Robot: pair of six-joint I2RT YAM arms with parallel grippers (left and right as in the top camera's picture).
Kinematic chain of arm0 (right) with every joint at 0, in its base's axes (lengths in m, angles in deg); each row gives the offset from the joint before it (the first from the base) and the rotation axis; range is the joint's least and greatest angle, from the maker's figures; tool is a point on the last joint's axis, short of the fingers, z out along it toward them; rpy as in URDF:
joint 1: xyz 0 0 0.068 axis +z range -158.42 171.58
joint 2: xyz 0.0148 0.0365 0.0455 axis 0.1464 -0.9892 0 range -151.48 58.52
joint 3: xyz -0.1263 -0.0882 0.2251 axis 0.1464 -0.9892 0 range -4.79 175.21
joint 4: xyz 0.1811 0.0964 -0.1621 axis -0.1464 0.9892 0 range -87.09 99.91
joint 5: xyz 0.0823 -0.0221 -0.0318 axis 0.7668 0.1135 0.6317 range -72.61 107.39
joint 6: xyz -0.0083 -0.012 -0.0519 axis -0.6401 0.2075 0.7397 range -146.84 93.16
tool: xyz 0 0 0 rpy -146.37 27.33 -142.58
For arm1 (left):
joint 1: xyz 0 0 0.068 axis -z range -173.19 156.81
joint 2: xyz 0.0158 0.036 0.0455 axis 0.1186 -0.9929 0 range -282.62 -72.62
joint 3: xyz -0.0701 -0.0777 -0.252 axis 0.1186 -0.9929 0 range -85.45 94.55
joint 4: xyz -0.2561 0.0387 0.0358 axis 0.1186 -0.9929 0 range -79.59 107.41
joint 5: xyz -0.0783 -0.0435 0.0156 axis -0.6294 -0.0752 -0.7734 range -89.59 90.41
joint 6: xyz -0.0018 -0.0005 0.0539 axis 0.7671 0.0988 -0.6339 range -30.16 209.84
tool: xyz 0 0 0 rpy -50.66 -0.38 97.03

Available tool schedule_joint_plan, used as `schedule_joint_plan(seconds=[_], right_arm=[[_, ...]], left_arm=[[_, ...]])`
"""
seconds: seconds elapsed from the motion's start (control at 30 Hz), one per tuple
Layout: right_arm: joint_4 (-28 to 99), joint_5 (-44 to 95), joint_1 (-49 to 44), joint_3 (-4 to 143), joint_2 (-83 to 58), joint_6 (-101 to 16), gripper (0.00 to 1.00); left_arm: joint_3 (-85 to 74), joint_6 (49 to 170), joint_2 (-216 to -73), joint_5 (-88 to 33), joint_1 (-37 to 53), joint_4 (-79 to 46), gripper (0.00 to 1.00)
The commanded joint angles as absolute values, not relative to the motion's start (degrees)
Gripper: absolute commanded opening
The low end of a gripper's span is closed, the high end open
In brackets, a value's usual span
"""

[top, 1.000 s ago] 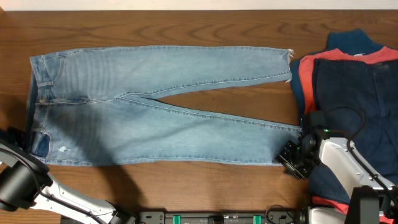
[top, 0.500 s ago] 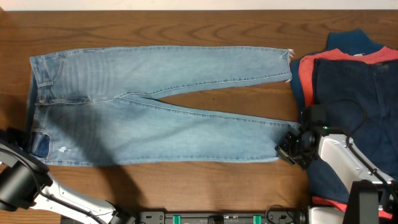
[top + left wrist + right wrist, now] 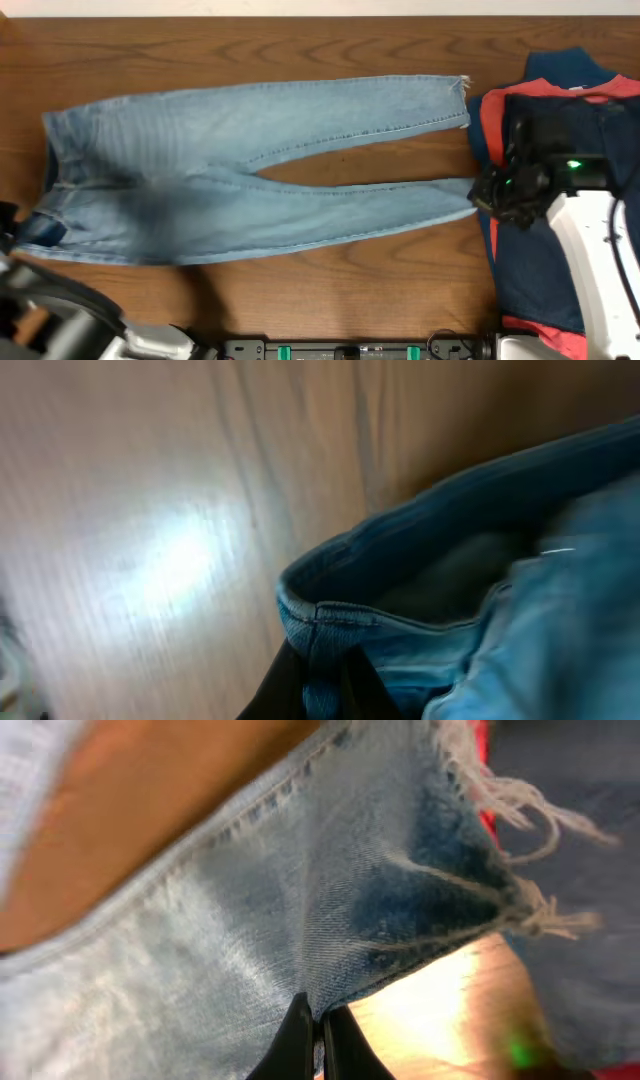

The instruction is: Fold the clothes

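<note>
The light-blue jeans [image 3: 250,190] lie spread across the table, waist at the left, legs running right. My left gripper [image 3: 322,685] is shut on the waistband corner [image 3: 320,620] at the near left, lifted off the wood; in the overhead view it sits at the left edge [image 3: 10,228]. My right gripper [image 3: 318,1045] is shut on the frayed hem of the near leg [image 3: 400,900], raised above the table; overhead it is at the leg's right end [image 3: 490,190]. The far leg [image 3: 330,110] still lies flat.
A pile of dark navy garments [image 3: 570,140] and a red-orange shirt [image 3: 489,120] lies at the right, under my right arm. Bare wood shows between the two legs [image 3: 390,165] and along the near edge [image 3: 330,300].
Both grippers have lifted, and the right one has moved away from the near edge, dragging the near leg toward the far leg. The near leg now lies closer to the far one.
</note>
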State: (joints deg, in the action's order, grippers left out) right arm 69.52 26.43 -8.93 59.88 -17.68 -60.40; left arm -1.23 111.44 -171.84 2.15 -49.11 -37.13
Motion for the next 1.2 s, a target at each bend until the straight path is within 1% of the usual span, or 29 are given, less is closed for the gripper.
schedule_joint_plan(seconds=[0.0, 0.17, 0.37, 0.6, 0.8, 1.17], right_arm=[[72.82, 21.99, -9.26, 66.98, -15.47, -56.66, 0.01], [79.97, 20.57, -9.26, 77.58, -13.81, -53.97, 0.01], [86.42, 20.2, -9.26, 87.57, -13.57, -52.44, 0.01], [84.32, 20.25, -9.26, 88.2, -15.93, -52.49, 0.01], [81.15, 21.05, -9.22, 88.38, -17.46, -52.49, 0.01], [86.55, 20.95, -9.26, 98.43, -14.69, -52.46, 0.01]], left_arm=[[-0.88, 113.83, -163.39, 6.93, -49.55, -37.24, 0.06], [-0.88, 114.18, -153.07, 9.05, -49.55, -37.37, 0.06], [-0.88, 114.22, -145.94, 12.94, -49.52, -37.55, 0.06], [-0.88, 114.61, -146.51, 13.53, -49.52, -34.57, 0.06], [-0.88, 114.31, -147.69, 13.62, -49.52, -37.28, 0.06], [-0.77, 114.13, -138.6, 17.05, -49.52, -40.02, 0.06]])
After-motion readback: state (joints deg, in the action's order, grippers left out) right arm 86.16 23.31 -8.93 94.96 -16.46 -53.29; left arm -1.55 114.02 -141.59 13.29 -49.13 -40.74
